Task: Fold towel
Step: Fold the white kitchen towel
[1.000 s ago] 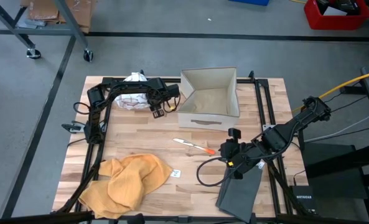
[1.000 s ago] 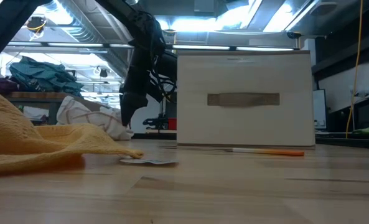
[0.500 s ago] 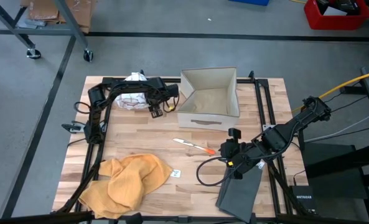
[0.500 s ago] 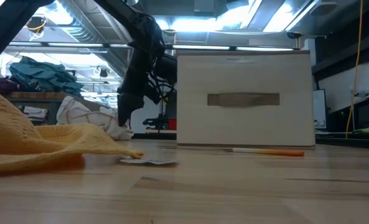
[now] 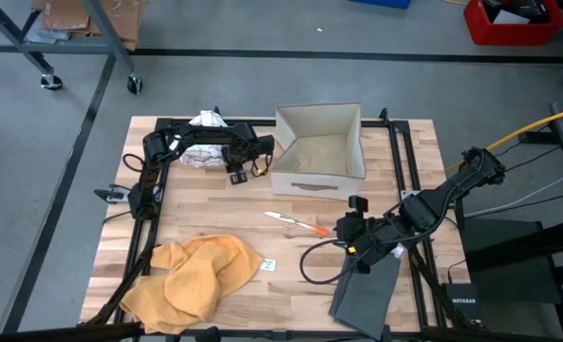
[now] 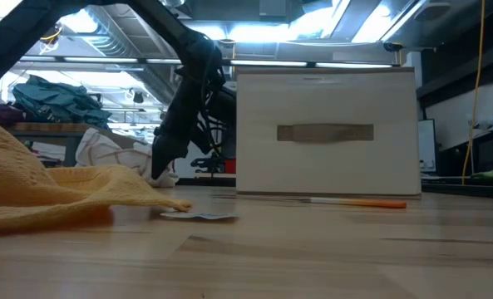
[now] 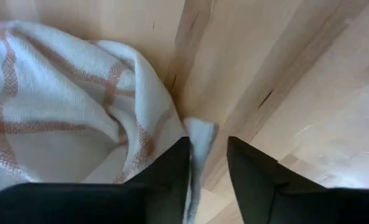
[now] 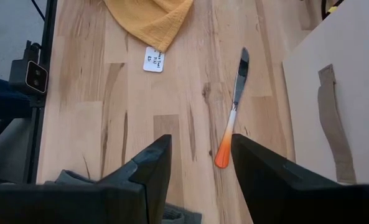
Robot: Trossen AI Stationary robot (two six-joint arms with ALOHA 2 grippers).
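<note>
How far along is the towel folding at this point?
Nothing looks folded yet. The white checked towel lies bunched at the table's far left, and the yellow cloth is crumpled at the near left. In hand: the left gripper is at the white towel's corner, a flap between its fingers. The right gripper waits open above the knife. All folding remains.

The left hand (image 5: 239, 174) is reaching low toward twelve o'clock, fingers (image 7: 172, 171) narrowly parted. The right hand (image 5: 349, 227) is hovering toward four o'clock, fingers (image 8: 150, 165) spread.

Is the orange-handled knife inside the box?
No, the knife lies on the bare wooden table in front of the box.
</note>
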